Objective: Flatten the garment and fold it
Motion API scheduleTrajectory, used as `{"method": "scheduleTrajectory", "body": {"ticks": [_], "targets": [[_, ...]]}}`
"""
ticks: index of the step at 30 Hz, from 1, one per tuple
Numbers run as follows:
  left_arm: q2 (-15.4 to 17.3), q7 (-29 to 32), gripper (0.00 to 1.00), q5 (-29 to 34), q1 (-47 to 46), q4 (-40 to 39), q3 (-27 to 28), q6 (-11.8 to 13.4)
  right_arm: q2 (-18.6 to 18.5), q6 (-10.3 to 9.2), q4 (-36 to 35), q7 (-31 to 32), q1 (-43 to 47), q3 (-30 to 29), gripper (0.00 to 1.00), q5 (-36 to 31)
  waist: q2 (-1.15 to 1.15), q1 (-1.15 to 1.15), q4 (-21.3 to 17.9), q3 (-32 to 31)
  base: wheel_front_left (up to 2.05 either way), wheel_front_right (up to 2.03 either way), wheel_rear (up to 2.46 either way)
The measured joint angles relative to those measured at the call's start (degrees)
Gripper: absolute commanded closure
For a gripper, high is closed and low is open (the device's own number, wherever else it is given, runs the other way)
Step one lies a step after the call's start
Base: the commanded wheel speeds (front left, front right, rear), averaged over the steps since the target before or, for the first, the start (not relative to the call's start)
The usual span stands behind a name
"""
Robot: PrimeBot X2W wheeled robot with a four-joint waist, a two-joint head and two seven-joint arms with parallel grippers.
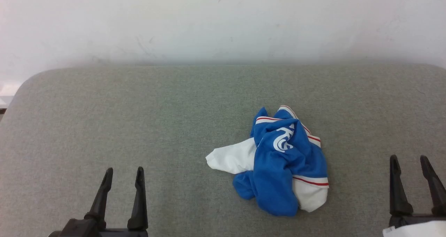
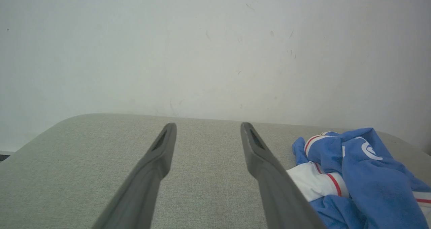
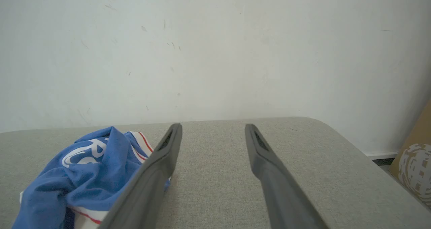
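The garment lies crumpled in a heap right of the middle of the grey padded surface: royal-blue cloth with white sleeves, red-and-white trim and white lettering on top. My left gripper stands open at the lower left, well to the garment's left, holding nothing. My right gripper stands open at the lower right, apart from the heap. In the left wrist view the garment lies right of the open fingers. In the right wrist view the garment lies to the left, partly behind one finger.
A pale wall rises directly behind the surface's far edge. The surface has rounded corners at far left and far right. A brown cardboard box stands beyond the right edge in the right wrist view. Bare grey cloth spreads left of the heap.
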Motion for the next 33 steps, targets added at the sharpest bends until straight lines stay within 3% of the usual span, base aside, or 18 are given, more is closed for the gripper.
{"method": "scheduleTrajectory", "body": {"ticks": [7,11,12,15,19,24,31,32,33], "targets": [[-1.19,-0.23,0.00,0.49,-1.86,0.15,-0.07,-0.66,0.03,0.00,-2.76,9.44,-7.56,3.64,0.00,-0.42,0.00,0.01,0.88,2.02,0.00,0.00,0.00],[-2.07,-0.23,0.00,0.49,-2.82,1.04,-0.51,-1.71,0.03,0.00,-1.65,20.90,-12.68,3.85,0.00,1.03,0.00,0.01,1.36,3.62,0.00,0.00,0.00],[-2.07,-0.23,0.00,0.49,-2.82,1.04,-0.51,-1.71,0.03,0.00,-1.65,20.90,-12.68,3.85,0.00,1.03,0.00,0.01,1.36,3.62,0.00,0.00,0.00],[-2.77,-0.23,0.00,0.60,-4.11,2.20,-1.21,-3.01,-0.08,-0.01,1.12,31.11,-14.41,4.35,0.00,1.08,0.00,0.02,1.96,4.92,0.00,0.00,0.00],[-3.64,-0.23,0.00,0.96,-5.71,3.09,-1.22,-3.66,-0.02,-0.01,3.69,39.90,-14.69,5.53,0.00,0.77,0.00,0.02,3.41,6.08,0.00,0.00,0.00],[-4.60,-0.24,0.00,1.52,-6.20,4.01,-1.00,-4.32,0.01,-0.01,6.23,43.78,-14.12,6.53,0.00,1.26,0.00,0.02,5.49,7.00,0.00,0.00,0.00],[-5.02,-0.24,0.00,1.91,-6.20,4.98,-0.77,-5.39,0.03,-0.01,14.18,42.96,-13.72,6.64,0.00,0.45,0.00,0.02,7.54,7.18,0.00,0.00,0.00],[-5.03,-0.24,0.00,1.98,-6.20,5.13,-0.77,-5.58,0.01,0.00,15.19,42.32,-14.01,6.44,0.24,0.73,0.00,0.02,7.60,7.09,0.00,0.00,0.00],[-5.04,-0.24,0.00,2.01,-6.20,5.27,-0.78,-5.59,0.02,0.01,16.29,41.63,-14.49,6.33,0.55,0.83,0.00,0.01,7.61,6.96,0.00,0.00,0.00]]}}
